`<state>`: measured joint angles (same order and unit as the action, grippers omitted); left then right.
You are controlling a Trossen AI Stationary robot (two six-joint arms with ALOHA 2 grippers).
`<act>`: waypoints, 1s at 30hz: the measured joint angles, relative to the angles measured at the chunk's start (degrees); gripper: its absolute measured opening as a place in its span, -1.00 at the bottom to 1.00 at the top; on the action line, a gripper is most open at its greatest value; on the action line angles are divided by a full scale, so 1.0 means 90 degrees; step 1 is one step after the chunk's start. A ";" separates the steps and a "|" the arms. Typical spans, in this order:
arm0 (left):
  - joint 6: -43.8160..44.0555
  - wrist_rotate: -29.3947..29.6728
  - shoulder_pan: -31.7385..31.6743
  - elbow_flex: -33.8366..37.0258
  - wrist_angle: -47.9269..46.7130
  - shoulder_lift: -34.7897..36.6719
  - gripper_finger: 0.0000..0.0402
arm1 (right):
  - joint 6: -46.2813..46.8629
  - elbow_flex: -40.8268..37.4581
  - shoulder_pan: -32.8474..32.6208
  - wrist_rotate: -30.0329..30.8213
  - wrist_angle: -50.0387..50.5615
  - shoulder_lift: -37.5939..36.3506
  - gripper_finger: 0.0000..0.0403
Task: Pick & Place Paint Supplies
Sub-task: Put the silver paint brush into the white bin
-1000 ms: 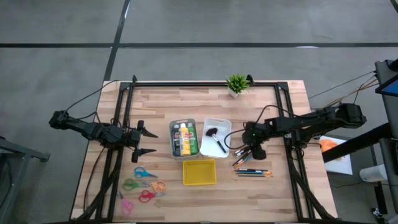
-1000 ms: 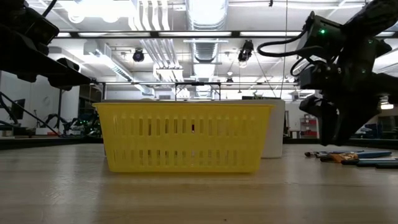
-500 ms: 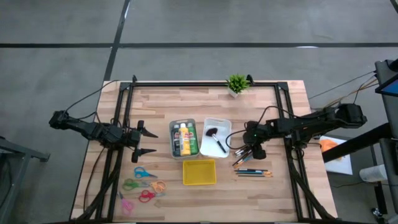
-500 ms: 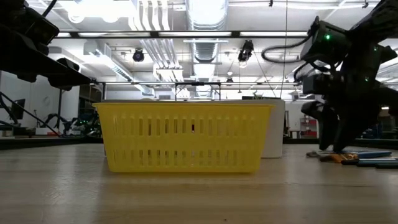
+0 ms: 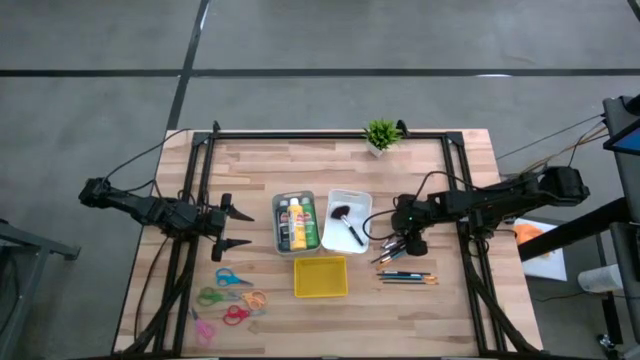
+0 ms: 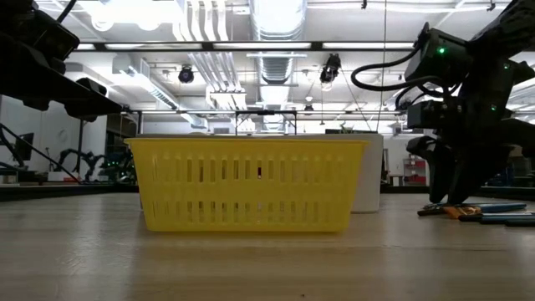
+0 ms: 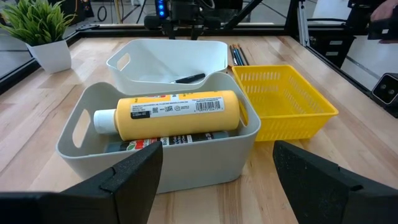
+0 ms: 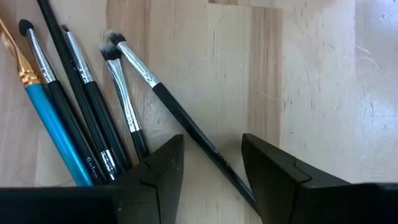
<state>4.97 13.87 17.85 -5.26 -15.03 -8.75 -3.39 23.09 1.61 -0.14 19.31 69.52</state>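
Three paint bottles, a dark one (image 5: 284,222), a yellow one (image 7: 174,112) and a green one (image 5: 310,225), lie on their sides in a grey bin (image 7: 74,130). Several dark-handled brushes (image 8: 93,106) lie fanned on the wood, with more slim brushes (image 5: 405,277) just nearer. My right gripper (image 8: 214,180) is open and low over the brushes; its fingers stand on either side of one brush's thin handle (image 8: 193,134). In the low view its fingertips (image 6: 441,201) reach almost to the table. My left gripper (image 7: 227,186) waits open, left of the grey bin.
A white bin (image 5: 347,200) beside the grey one holds one brush (image 5: 350,228). A yellow basket (image 5: 320,276) sits nearer. Scissors (image 5: 228,295) lie at the near left, and a small potted plant (image 5: 380,135) stands at the far edge. A black frame rims the table.
My right gripper has come down toward the brushes until its fingertips are close to the table, and has stayed open.
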 joint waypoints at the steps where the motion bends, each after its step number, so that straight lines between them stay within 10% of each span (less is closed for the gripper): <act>1: 0.0000 0.0000 -0.0001 0.0000 0.0000 0.0000 0.52 | -0.0001 0.0000 0.0000 0.0000 -0.0002 0.0000 -0.23; 15: 0.0000 0.0000 -0.0002 0.0000 0.0000 0.0000 0.52 | 0.0150 -0.0002 0.0000 0.0176 -0.0023 0.0002 -0.92; 30: 0.0000 0.0000 -0.0001 0.0000 0.0000 0.0000 0.52 | 0.0214 -0.0002 0.0005 0.0226 -0.0027 -0.0013 -0.93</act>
<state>4.97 13.87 17.84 -5.26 -15.03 -8.75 -1.46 23.07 1.65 1.89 19.07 69.40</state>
